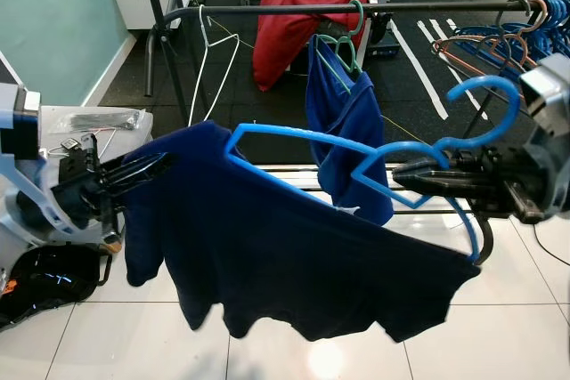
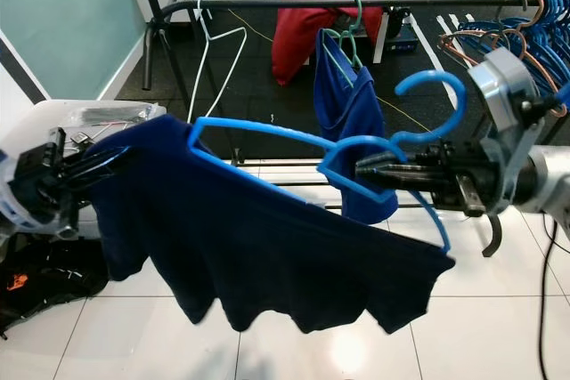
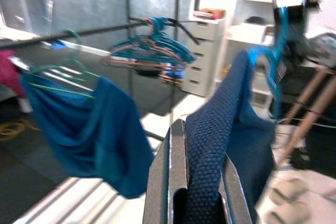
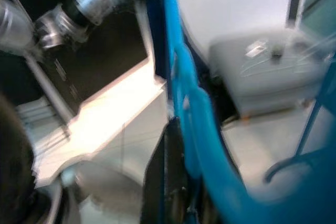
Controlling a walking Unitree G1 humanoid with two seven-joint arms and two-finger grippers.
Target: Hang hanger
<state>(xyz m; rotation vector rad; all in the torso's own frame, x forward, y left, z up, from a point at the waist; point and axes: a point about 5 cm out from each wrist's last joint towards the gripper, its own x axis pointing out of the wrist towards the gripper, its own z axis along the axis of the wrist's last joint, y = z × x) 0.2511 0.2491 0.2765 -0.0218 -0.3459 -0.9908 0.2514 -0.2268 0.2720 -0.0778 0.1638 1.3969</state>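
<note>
Nearest you, one navy shirt point(image 1: 267, 255) drapes over one blue hanger point(image 1: 356, 153). Your left gripper point(image 1: 134, 173) pinches the shirt's shoulder; your right gripper point(image 1: 419, 177) clamps the hanger's neck, below the clothes rail point(image 1: 356, 10), which holds one hung blue garment point(image 1: 343, 122).

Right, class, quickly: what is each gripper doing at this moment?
Left gripper: shut on the navy shirt, at its shoulder.
Right gripper: shut on the blue hanger, by the neck below its hook.
</note>
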